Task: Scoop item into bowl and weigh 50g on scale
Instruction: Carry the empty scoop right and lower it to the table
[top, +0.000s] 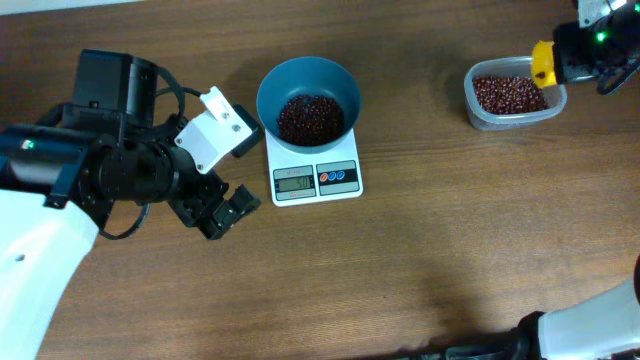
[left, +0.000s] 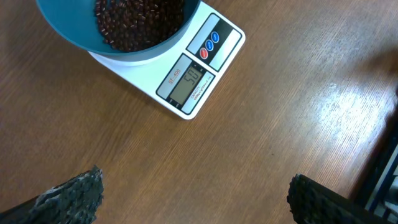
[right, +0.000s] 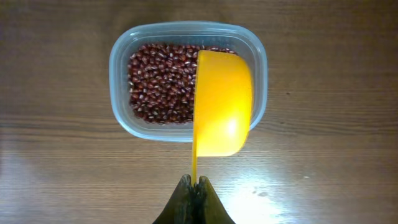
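The light-blue bowl (top: 308, 88) sits on the white scale (top: 316, 180) and holds a pile of dark red-brown beans (top: 310, 117). In the left wrist view the bowl (left: 74, 34), the beans (left: 137, 22) and the scale (left: 193, 78) show at the top; its display appears to read 50. My left gripper (top: 225, 211) is open and empty, low over the table left of the scale; its fingers (left: 196, 199) are wide apart. My right gripper (right: 196, 190) is shut on the handle of a yellow scoop (right: 222, 102), held tipped over the clear tub; the scoop also shows overhead (top: 543, 62).
The clear rounded-rectangular tub (top: 478, 108) at the far right holds more beans (top: 508, 94); it also shows in the right wrist view (right: 121, 81). The wooden table runs under everything. The arm bodies fill the left edge and the top right corner.
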